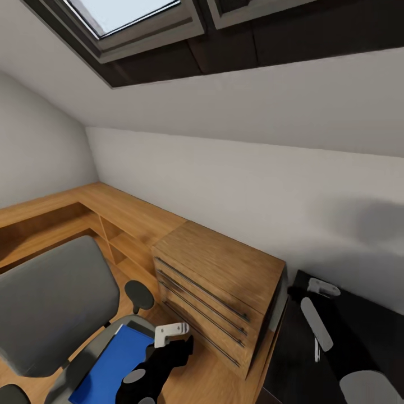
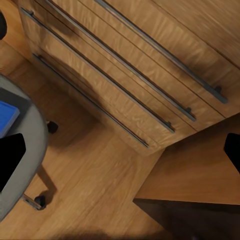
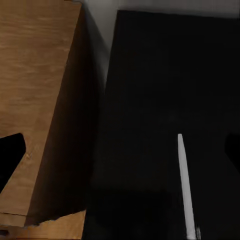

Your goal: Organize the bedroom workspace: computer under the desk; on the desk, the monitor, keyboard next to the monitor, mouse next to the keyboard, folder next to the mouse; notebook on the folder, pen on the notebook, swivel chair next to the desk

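The swivel chair stands at the lower left, its tall grey back facing me. The blue folder lies flat on its seat, and a corner of the folder shows in the left wrist view. My left gripper hangs open just right of the folder, above the floor, with nothing between its fingers. The glossy black desk is at the lower right. My right gripper hovers open over the desk's near-left end. A slim white pen lies on the black top.
A light wooden drawer chest with long bar handles stands between chair and desk. Low wooden shelving runs along the wall behind the chair. A sloped ceiling with a skylight hangs overhead. The chair's casters rest on the wood floor.
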Robot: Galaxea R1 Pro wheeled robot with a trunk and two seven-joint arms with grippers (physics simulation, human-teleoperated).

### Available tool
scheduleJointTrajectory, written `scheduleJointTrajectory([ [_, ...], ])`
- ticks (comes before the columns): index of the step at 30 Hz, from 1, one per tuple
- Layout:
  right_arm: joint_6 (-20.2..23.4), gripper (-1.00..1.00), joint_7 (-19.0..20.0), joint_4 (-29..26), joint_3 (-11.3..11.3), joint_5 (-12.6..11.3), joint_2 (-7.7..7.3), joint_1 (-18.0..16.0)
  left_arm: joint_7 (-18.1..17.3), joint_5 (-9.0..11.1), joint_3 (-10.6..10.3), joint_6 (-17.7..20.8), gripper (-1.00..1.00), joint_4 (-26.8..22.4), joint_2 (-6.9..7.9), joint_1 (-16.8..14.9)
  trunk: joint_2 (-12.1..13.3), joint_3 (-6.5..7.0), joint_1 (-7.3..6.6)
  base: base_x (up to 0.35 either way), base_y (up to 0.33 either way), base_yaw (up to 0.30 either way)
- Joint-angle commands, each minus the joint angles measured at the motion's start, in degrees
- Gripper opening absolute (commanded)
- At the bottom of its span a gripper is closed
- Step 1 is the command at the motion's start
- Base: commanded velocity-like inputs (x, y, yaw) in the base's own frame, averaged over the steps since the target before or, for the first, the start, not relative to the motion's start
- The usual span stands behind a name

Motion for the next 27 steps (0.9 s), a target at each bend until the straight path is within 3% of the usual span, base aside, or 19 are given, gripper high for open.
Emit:
scheduleJointTrajectory([
  [1, 1.0, 1.00, -1.1, -2.3, 0.4, -0.4, 1.12, 1.0, 0.5, 0.3, -0.1, 0.1, 1.00, -0.1, 0.08, -0.1, -0.1, -0.09, 0.02, 0.000, 0.000, 0.000],
  [2, 1.8, 1.00, -1.6, -4.2, 1.3, -0.2, 2.24, 2.0, 0.5, 0.3, -0.2, 0.1, 1.00, -0.1, 0.12, -0.1, -0.1, -0.09, 0.02, 0.000, 0.000, 0.000],
  [7, 2.4, 1.00, -2.0, -8.5, 3.2, -0.5, 3.95, 3.2, 0.4, 0.2, -0.2, 0.1, 1.00, 0.2, 0.20, -0.1, -0.1, -0.09, 0.02, 0.000, 0.000, 0.000],
  [11, 2.7, 1.00, -2.0, -9.0, 3.3, -0.5, 4.20, 3.2, 0.4, 0.4, -0.1, 0.1, 1.00, 0.3, 0.18, -0.1, -0.1, -0.09, 0.02, 0.000, 0.000, 0.006],
  [15, 2.8, 1.00, -2.3, -9.5, 4.9, -0.2, 5.40, 3.2, 0.4, 0.2, 0.0, 0.1, 1.00, 0.3, 0.21, -0.1, -0.1, -0.08, 0.02, 0.000, 0.000, 0.239],
  [27, 2.9, 1.00, -2.4, -13.0, 5.3, 0.0, 5.77, 4.7, 0.5, -0.1, 1.0, 0.0, 1.00, 0.3, 0.31, -0.1, -0.1, -0.15, 0.02, 0.000, 0.000, 0.064],
])
